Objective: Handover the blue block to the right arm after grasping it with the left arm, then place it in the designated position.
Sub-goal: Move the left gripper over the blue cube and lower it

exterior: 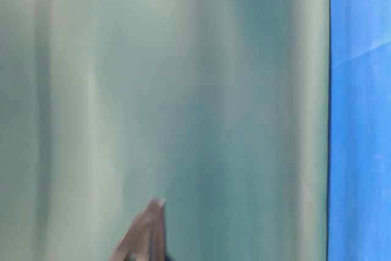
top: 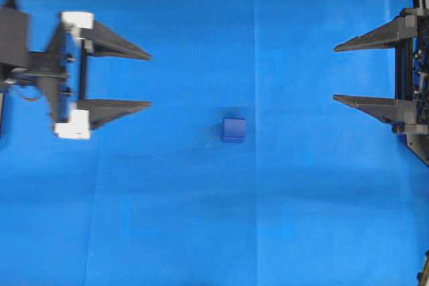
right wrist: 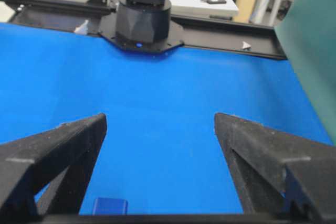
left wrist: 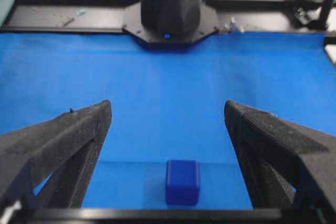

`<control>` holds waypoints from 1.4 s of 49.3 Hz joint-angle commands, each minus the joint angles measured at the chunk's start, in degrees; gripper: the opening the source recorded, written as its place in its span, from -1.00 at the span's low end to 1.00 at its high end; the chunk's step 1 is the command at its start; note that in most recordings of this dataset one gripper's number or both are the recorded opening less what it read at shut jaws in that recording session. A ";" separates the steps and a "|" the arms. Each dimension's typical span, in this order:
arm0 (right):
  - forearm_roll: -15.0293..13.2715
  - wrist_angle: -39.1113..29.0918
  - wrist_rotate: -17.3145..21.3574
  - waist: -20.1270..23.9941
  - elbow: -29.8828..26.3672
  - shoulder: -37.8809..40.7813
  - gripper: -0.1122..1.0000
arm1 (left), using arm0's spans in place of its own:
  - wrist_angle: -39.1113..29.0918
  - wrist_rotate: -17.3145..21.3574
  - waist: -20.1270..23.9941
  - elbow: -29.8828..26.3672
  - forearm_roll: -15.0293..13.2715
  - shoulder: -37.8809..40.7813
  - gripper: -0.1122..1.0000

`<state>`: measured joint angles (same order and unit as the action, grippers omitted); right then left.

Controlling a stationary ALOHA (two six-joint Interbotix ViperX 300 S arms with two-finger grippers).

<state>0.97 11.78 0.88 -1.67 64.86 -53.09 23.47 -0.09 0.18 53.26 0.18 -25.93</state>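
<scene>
the blue block (top: 233,129) sits alone on the blue cloth (top: 201,232) covering the worktop, just below the centre of the overhead frame. the left gripper (top: 150,80) at left and the right gripper (top: 334,74) at right both have jaws spread wide, holding nothing.

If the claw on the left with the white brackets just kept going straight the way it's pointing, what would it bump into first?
Probably nothing soon. The left gripper points across the blue cloth toward the right gripper. The blue block sits just off its line in the overhead view, though depth is unclear.
</scene>
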 commanded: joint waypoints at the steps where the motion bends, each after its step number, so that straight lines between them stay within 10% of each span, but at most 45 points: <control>1: 0.44 0.70 0.09 -0.18 -1.41 0.26 0.93 | 0.53 0.26 0.18 -5.19 0.00 4.13 0.86; 24: 0.53 1.41 0.09 -0.70 -1.32 0.26 0.93 | 0.62 1.49 0.18 -22.50 0.09 20.65 0.86; 46: 0.62 1.32 0.00 -1.05 -1.32 0.35 0.93 | -0.79 1.76 0.35 -24.61 0.26 21.97 0.86; 69: 0.53 1.14 0.00 -1.49 -1.32 0.35 0.93 | -29.53 -1.32 -1.14 -34.63 0.26 26.19 0.86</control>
<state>1.32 12.48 0.88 -2.99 64.95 -53.00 -0.18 -0.97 -0.53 22.68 0.26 0.09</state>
